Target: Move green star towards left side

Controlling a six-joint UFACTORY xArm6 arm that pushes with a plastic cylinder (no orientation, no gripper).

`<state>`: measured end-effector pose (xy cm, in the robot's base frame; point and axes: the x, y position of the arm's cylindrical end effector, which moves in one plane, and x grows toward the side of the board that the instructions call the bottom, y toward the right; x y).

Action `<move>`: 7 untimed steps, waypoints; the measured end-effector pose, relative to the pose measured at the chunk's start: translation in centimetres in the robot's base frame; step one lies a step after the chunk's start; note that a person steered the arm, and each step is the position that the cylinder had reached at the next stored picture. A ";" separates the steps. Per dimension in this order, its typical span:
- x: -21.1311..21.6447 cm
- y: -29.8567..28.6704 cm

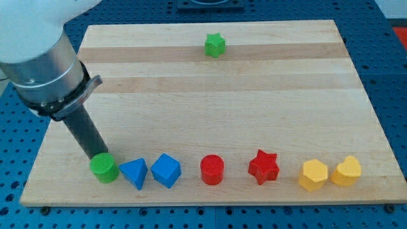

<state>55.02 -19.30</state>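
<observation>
The green star [215, 45] sits near the view's top, a little right of the board's middle. My tip [95, 156] is at the view's lower left, touching or just behind the green cylinder [103, 168]. The tip is far from the green star, well below it and to its left.
A row of blocks lies along the view's bottom: blue triangle [134, 172], blue cube [166, 170], red cylinder [212, 170], red star [264, 166], yellow hexagon [313, 175], yellow heart-like block [346, 170]. The wooden board [191, 95] rests on a blue perforated table.
</observation>
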 end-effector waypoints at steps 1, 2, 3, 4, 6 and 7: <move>-0.1 -1.2; -3.9 -3.4; -8.6 4.0; -10.7 18.3; -26.2 30.3; -30.2 25.7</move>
<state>24.79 6.42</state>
